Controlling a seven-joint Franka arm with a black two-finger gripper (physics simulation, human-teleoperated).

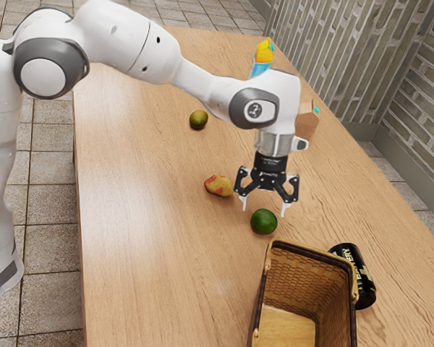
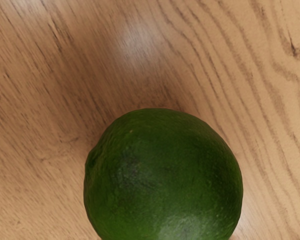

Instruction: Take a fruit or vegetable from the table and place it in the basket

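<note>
My gripper is open in the exterior view, fingertips pointing down and spread apart, with the round green fruit just below and between them. In the wrist view the same green fruit looms large under the hand, resting on the wood. A yellow-red fruit lies beside the gripper, toward the exterior view's left. Farther back sits a small olive-green fruit. The wicker basket stands close to the green fruit, on the near side in the exterior view, its inner floor bare where visible.
A black can lies against the basket's side toward the exterior view's right. Behind the hand stand a blue bottle with a yellow top and a brown carton. The wooden table extends along the arm's side.
</note>
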